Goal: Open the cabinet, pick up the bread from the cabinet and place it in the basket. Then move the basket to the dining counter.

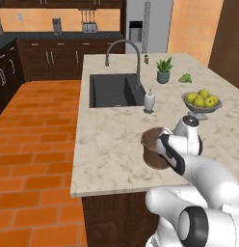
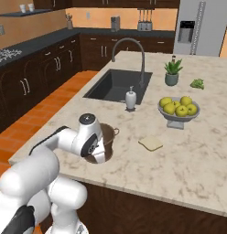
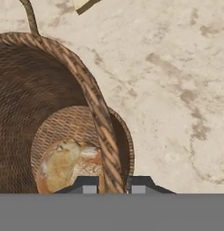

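The round woven brown basket (image 1: pixel 149 141) (image 2: pixel 109 132) (image 3: pixel 46 94) stands on the beige marble dining counter (image 1: pixel 112 140) (image 2: pixel 188 169) (image 3: pixel 177 90), close to its near edge. The bread (image 3: pixel 64 164), a brown crusty bun, lies on the basket's bottom. My gripper (image 3: pixel 114 186) (image 1: pixel 162 147) (image 2: pixel 99 154) reaches down over the basket, one fingertip (image 3: pixel 89 187) inside its wall and the other outside. The jaws are shut on the basket's rim. The cabinet is out of view.
A dark sink (image 1: pixel 114 89) with a curved faucet (image 1: pixel 125 48) and a soap dispenser (image 1: pixel 149 100) lies beyond the basket. A bowl of green fruit (image 1: pixel 202 101), a potted plant (image 1: pixel 164 70) and a flat beige slice (image 2: pixel 151 143) sit to the right.
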